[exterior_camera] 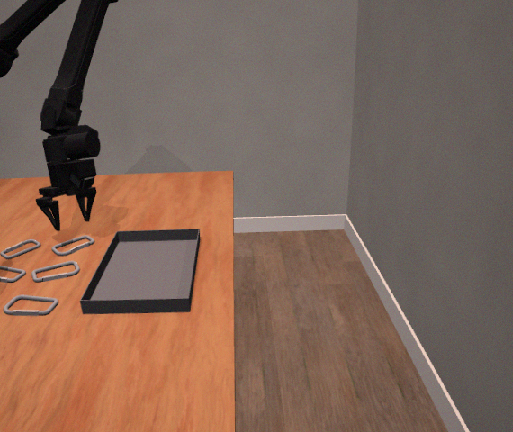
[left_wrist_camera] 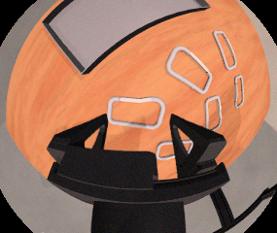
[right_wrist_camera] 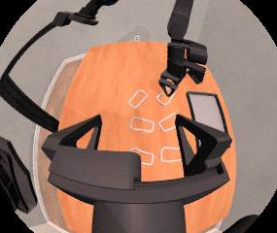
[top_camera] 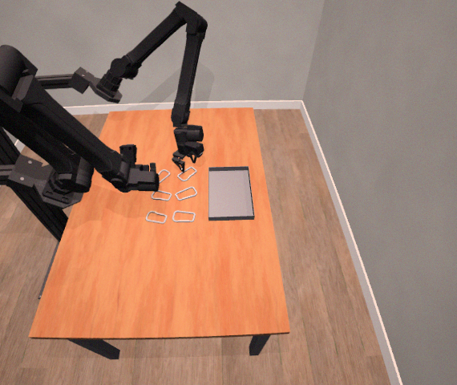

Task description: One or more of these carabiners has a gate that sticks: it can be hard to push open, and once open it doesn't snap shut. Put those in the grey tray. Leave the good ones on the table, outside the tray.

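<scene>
Several silver carabiners lie on the table in two columns of three. My left gripper (top_camera: pixel 188 165) (exterior_camera: pixel 72 225) (left_wrist_camera: pixel 138 117) is open and empty, above the back carabiner (top_camera: pixel 184 180) (exterior_camera: pixel 66 253) (left_wrist_camera: pixel 135 126) of the column nearer the tray. That column also has a middle carabiner (top_camera: pixel 187 197) (exterior_camera: pixel 52 279) (left_wrist_camera: pixel 179 49) and a front carabiner (top_camera: pixel 184 220) (exterior_camera: pixel 29 312). The grey tray (top_camera: pixel 231 217) (exterior_camera: pixel 136 305) is empty. My right gripper (right_wrist_camera: pixel 138 117) is open and empty; its arm partly hides the back carabiner of the other column in the top view. Gate condition cannot be told.
The other column has a middle carabiner (top_camera: pixel 161 199) and a front carabiner (top_camera: pixel 156 222), farther from the tray. The right arm is held high, well away from the carabiners and the left gripper. The tray stands near the table's long edge.
</scene>
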You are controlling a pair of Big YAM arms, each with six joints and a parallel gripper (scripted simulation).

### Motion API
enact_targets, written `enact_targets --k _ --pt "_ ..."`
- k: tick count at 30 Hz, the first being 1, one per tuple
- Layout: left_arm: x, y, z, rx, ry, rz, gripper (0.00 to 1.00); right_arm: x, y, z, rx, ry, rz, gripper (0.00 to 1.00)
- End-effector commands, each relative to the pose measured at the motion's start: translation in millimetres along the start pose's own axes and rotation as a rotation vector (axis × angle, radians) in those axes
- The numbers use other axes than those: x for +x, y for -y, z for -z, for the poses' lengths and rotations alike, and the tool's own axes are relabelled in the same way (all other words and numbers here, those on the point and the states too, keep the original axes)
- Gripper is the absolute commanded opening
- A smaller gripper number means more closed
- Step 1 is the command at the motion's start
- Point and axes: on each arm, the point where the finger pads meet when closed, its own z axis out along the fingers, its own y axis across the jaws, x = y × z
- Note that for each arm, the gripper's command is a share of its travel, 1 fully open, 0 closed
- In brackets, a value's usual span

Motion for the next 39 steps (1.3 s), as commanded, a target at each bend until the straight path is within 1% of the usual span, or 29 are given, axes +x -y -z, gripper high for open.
enact_targets --k 1,3,5,6,7,9,16,20,22,23,24,26,28,31,32,34,39 --pt "-4 8 -2 -0.008 -0.014 0.225 0.83 -1 1 0 -0.002 0.003 0.009 1.00" --pt "-4 7 -4 -0.022 -0.022 0.308 0.83 -1 1 0 -0.002 0.003 0.009 1.00" --pt "-4 7 -4 -0.022 -0.022 0.308 0.83 -1 1 0 -0.002 0.003 0.009 1.00" --pt "-9 2 0 -0.031 -0.009 0.360 0.83 -1 1 0 -0.002 0.003 0.009 1.00" --pt "-9 1 -1 -0.038 -0.013 0.404 0.83 -1 1 0 -0.002 0.003 0.009 1.00" --pt "-1 3 -8 -0.058 -0.037 0.509 0.83 -1 1 0 -0.002 0.003 0.009 1.00" --pt "-1 -2 -10 -0.111 -0.044 0.805 0.83 -1 1 0 -0.002 0.003 0.009 1.00" --pt "7 2 -16 -0.133 -0.066 0.964 0.83 -1 1 0 -0.002 0.003 0.009 1.00" --pt "7 2 -16 -0.133 -0.066 0.964 0.83 -1 1 0 -0.002 0.003 0.009 1.00" --pt "1 -2 -13 -0.134 -0.053 1.016 0.83 -1 1 0 -0.002 0.003 0.009 1.00" --pt "2 -1 -14 -0.137 -0.056 1.059 0.83 -1 1 0 -0.002 0.003 0.009 1.00" --pt "10 6 -20 -0.150 -0.080 1.157 0.83 -1 1 0 -0.002 0.003 0.009 1.00" --pt "12 7 -22 -0.160 -0.088 1.241 0.83 -1 1 0 -0.002 0.003 0.009 1.00" --pt "20 0 -28 -0.189 -0.103 1.348 0.83 -1 1 0 -0.002 0.003 0.009 1.00" --pt "24 -5 -31 -0.201 -0.109 1.377 0.83 -1 1 0 -0.002 0.003 0.009 1.00" --pt "19 -9 -29 -0.201 -0.100 1.410 0.83 -1 1 0 -0.002 0.003 0.009 1.00" --pt "16 -1 -28 -0.192 -0.107 1.398 0.83 -1 1 0 -0.002 0.003 0.009 1.00"
